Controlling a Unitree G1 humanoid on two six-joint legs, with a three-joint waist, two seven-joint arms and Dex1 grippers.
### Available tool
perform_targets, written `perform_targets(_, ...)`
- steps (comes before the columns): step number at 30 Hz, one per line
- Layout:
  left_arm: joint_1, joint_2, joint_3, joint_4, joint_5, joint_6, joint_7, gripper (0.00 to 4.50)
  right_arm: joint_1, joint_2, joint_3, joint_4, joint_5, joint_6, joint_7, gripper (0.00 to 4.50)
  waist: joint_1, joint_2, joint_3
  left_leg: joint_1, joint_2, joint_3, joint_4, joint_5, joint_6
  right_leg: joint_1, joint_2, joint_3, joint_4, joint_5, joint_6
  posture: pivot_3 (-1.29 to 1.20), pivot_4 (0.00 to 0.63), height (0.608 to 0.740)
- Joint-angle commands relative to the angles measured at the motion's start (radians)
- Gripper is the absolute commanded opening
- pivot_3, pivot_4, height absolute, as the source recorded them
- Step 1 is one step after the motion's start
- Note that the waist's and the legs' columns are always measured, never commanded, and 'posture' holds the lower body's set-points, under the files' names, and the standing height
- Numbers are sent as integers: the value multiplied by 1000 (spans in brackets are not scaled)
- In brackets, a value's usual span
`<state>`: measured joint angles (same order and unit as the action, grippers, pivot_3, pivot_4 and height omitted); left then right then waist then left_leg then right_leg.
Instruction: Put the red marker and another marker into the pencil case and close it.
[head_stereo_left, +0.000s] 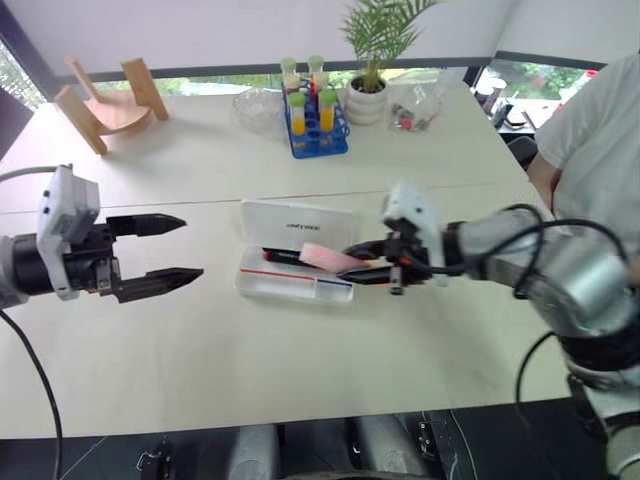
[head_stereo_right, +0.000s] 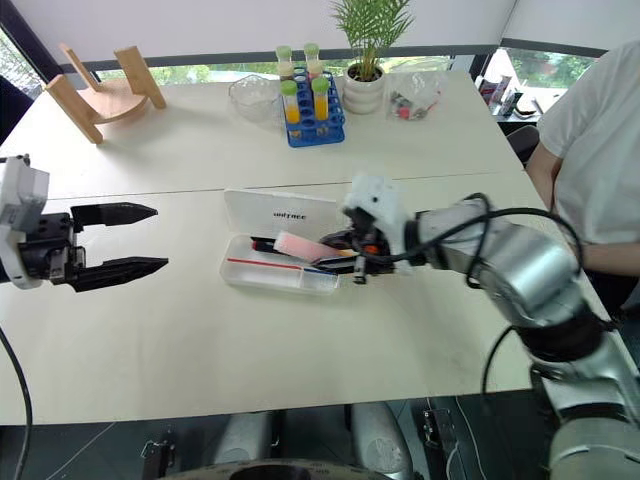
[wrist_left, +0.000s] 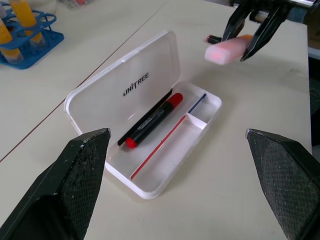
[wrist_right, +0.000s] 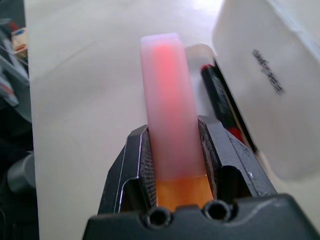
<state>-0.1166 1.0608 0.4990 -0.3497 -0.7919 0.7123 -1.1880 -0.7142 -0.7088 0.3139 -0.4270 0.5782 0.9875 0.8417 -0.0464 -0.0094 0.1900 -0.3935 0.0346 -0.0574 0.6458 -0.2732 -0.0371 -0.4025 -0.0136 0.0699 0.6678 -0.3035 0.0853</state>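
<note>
We see one pink marker (wrist_left: 231, 48) pinched between the right gripper (head_stereo_left: 372, 262)'s fingers, its long axis roughly level, pale end pointing toward our left above the one open pencil case (wrist_left: 165, 165). One red marker (wrist_left: 152, 120) lies lengthwise in the tray beside the lid hinge. Our left gripper (head_stereo_left: 160, 250) hovers well apart, fingers spread wide.
</note>
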Motion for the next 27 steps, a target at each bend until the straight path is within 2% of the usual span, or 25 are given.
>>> perform_targets(1,10,21,31,-9,10,-20,-7,4500,-54,97,131,133,-133,-116,-2,845,2,0,0,-1,0,0,0,0,0,-1,0,0,0,0,0,0,150,740)
perform_targets(6,68,27,94,-50,1,2,-4,4500,-107,254,271,306,-260,-235,31,845,1,0,0,-5,0,-1,0,0,0,-5,0,-1,1,0,0,0,150,740)
perform_targets(12,111,19,136,-88,-14,20,13,4500,-137,355,293,391,-333,-280,43,845,1,0,0,-14,-1,-2,0,3,-5,-15,-2,-1,5,0,0,0,150,740)
perform_targets(23,118,0,126,-118,-36,23,65,4500,-155,402,282,497,-434,-335,79,845,1,0,0,-14,-2,-2,1,5,-8,-15,-2,-2,7,1,0,0,150,740)
perform_targets(25,116,-1,122,-118,-39,20,70,4500,-151,400,279,493,-440,-332,88,1899,0,0,0,-14,-2,-2,1,5,-8,-16,-2,-2,8,1,0,0,150,740)
perform_targets(27,114,-1,120,-117,-40,19,73,4500,-149,400,274,483,-442,-325,96,2759,-1,0,0,-14,-2,-2,1,5,-8,-16,-2,-1,9,1,0,0,150,740)
